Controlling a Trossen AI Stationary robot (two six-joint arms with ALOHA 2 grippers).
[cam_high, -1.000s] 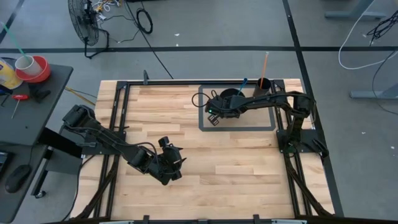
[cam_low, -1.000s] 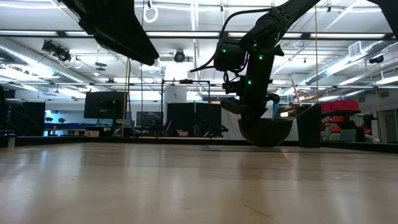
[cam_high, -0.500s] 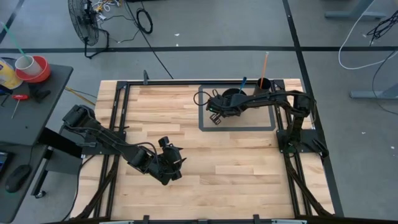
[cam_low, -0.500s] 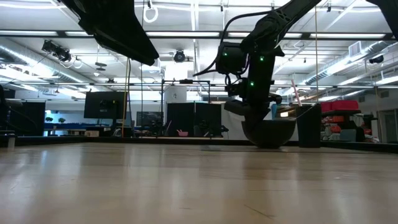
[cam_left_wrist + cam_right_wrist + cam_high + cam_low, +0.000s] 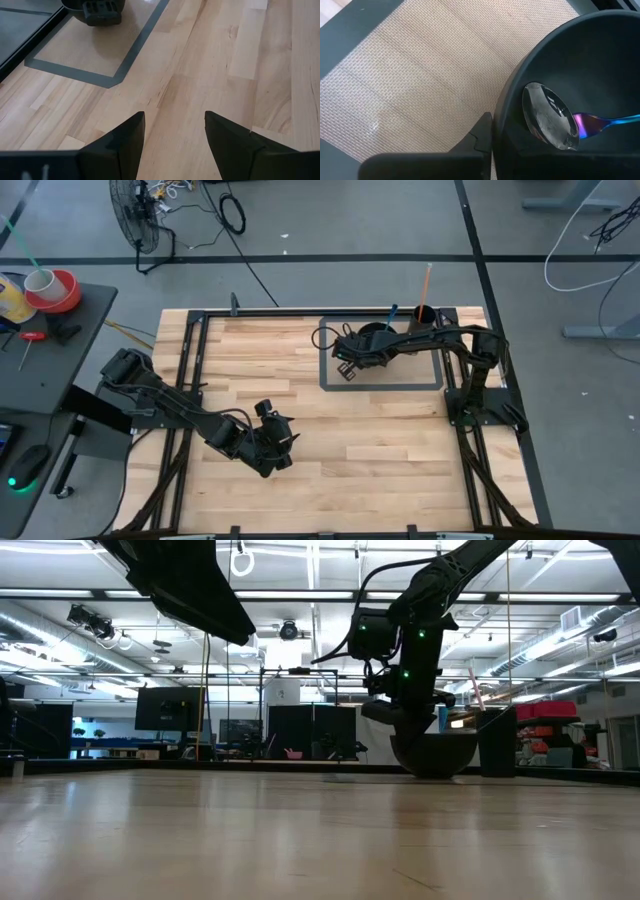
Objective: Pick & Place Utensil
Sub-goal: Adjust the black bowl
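Right gripper (image 5: pixel 345 366) low at dark bowl (image 5: pixel 570 85), one finger (image 5: pixel 482 132) outside rim; whether clamped on wall, cannot tell. Spoon (image 5: pixel 555 122) lies inside bowl, just beyond that finger. Left gripper (image 5: pixel 172 132) half open, nothing held, hovering over bare table (image 5: pixel 380 460), well apart.

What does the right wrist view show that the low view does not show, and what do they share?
Only the right wrist view shows the shiny spoon with an iridescent blue-purple handle lying inside the dark round bowl, and the beige woven placemat under it. Only the low view shows the tall dark cup beside the bowl, the right arm descending from above, and the room behind. Both show the bowl and the right gripper at its rim.
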